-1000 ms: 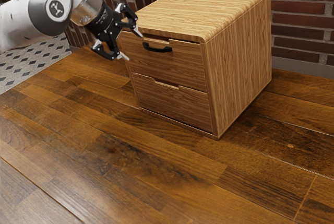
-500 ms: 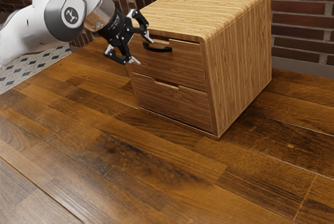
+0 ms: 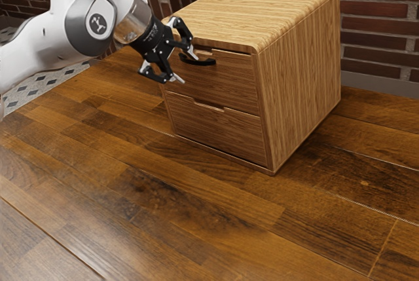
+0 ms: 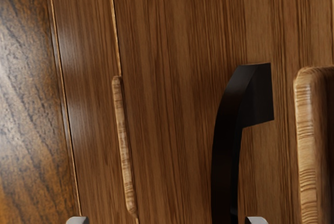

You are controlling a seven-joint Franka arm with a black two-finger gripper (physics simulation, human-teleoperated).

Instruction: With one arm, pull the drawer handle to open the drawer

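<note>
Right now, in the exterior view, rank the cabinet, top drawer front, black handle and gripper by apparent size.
1. cabinet, largest by far
2. top drawer front
3. gripper, counting its open, spread fingers
4. black handle, clearly the smallest

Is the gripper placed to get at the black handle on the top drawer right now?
Probably yes. The gripper is open and close beside the black handle, with nothing between them. The wrist view shows the handle just ahead, standing off the face of the top drawer.
</note>
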